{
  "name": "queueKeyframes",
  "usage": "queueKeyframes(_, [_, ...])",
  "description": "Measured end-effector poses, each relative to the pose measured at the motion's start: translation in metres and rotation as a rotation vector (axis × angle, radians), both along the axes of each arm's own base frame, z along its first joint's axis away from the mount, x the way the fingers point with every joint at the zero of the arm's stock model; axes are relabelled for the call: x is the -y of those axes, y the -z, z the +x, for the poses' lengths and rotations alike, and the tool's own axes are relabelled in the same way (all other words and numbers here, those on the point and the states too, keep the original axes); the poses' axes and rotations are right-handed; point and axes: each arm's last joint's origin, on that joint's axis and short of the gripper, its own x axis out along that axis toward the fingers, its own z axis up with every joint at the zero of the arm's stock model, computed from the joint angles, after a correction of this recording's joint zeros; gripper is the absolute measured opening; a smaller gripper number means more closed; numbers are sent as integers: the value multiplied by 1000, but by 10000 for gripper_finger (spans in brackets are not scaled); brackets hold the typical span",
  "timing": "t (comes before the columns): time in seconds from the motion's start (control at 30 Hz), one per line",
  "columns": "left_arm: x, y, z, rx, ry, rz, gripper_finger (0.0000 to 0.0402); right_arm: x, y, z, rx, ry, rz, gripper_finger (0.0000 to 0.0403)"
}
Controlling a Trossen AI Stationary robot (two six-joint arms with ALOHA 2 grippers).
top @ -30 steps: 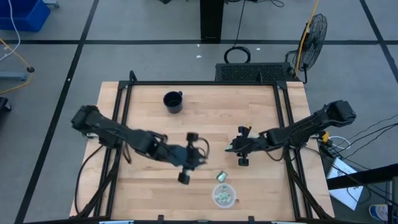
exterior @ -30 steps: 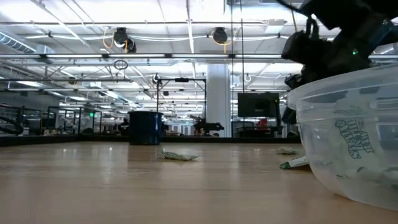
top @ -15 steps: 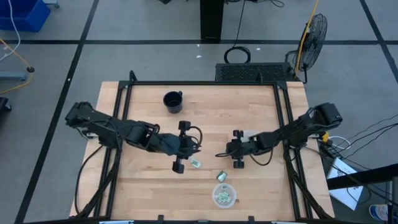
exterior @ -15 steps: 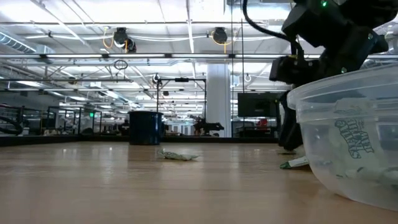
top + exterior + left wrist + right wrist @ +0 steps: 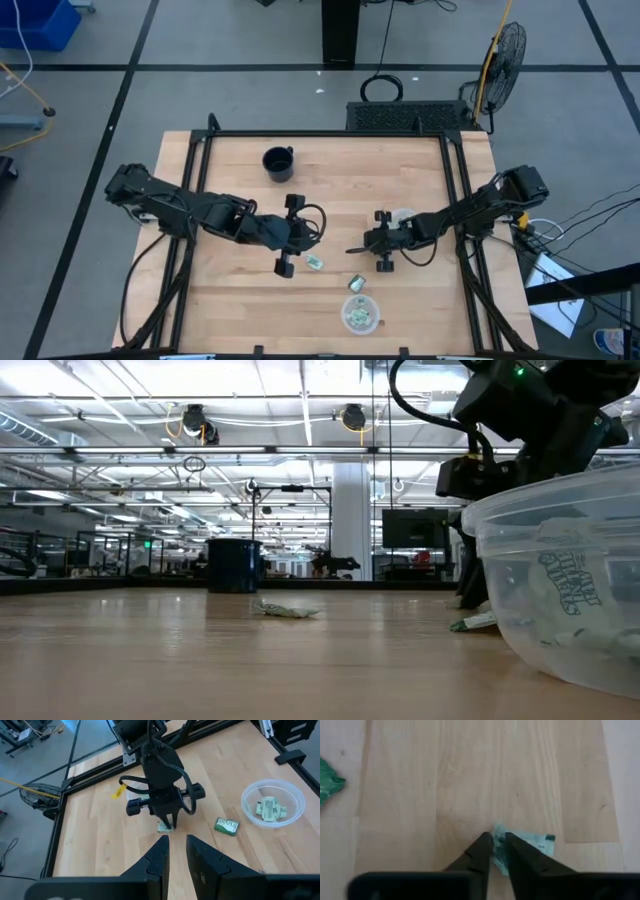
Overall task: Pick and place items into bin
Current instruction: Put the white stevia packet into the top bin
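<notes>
While the left gripper (image 5: 308, 236) hovers with fingers nearly together, the right gripper (image 5: 499, 851) pinches a packet (image 5: 532, 843) against the table (image 5: 470, 780).

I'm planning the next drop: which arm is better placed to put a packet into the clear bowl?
Right. Its gripper has its fingers pinched on a green-and-white packet lying on the table, so it probably only needs to lift and carry it to the bowl. The left gripper hangs nearly closed and empty.
</notes>
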Motion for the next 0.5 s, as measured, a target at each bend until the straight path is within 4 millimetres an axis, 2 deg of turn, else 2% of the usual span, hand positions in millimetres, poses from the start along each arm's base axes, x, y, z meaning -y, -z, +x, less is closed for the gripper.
queueKeyframes(0.1, [0,1,-1,-12,-3,0,72,1,-1,0,3,1,-8,10])
queueKeyframes(0.23, [0,2,-1,-22,-10,-6,72,-3,-12,0,8,-16,-16,9])
queueKeyframes(0.33, [-1,2,-2,-24,-21,-19,72,-10,-41,6,48,-38,-9,4])
queueKeyframes(0.5, [-1,3,-2,-30,-24,-22,72,-16,-86,-6,31,9,-97,3])
